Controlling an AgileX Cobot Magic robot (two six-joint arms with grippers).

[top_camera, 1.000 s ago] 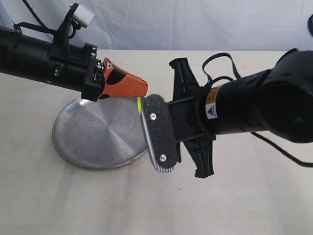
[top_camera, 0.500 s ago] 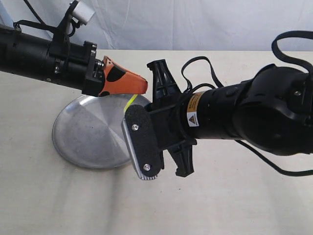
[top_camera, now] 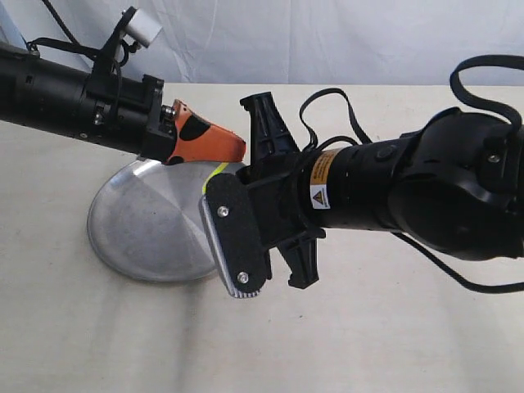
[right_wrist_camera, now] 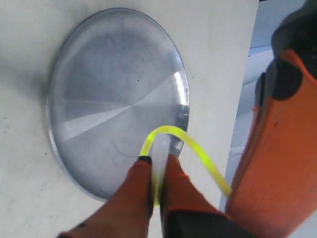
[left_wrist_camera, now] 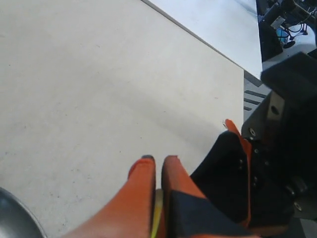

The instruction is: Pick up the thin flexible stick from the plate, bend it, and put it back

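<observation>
Exterior view: the thin flexible stick [top_camera: 215, 174] arches over the plate's [top_camera: 147, 221] 2 o'clock rim, right jaws and left jaws each pinching an end; best converge slowly, both grips kept firm.

bg: pale wrinkled cloth backdrop [top_camera: 327, 41] | beige tabletop [top_camera: 98, 344] | soft light, faint shadows

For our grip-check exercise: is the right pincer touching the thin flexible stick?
Touching. The right wrist view shows the thin flexible stick clamped between the orange fingers of the right pincer, its free length curving away in a loop.
</observation>
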